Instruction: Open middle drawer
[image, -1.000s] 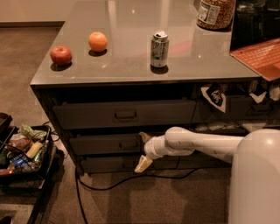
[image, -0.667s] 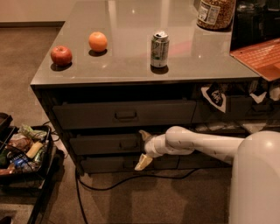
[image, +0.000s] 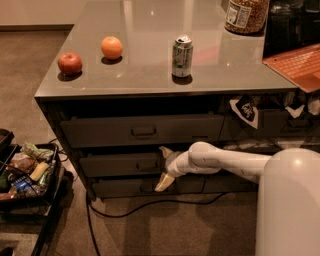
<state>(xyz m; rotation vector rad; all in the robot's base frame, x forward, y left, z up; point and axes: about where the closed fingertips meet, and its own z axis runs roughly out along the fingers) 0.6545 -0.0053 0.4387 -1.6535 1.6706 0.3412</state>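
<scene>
Dark grey drawer fronts stack three high under a grey countertop (image: 150, 77). The middle drawer (image: 117, 164) sits between the taller top drawer (image: 100, 131) and the bottom drawer (image: 125, 187); how far out it stands cannot be told. The white arm reaches in from the right, and the gripper (image: 163, 169) is at the middle drawer's right end, close against the front. Its pale fingers (image: 164, 182) are spread wide, one up, one down, clasping nothing visible. An apple (image: 70, 63), orange (image: 111, 47) and can (image: 182, 55) stand on top.

Seemingly no legible text anywhere.
</scene>
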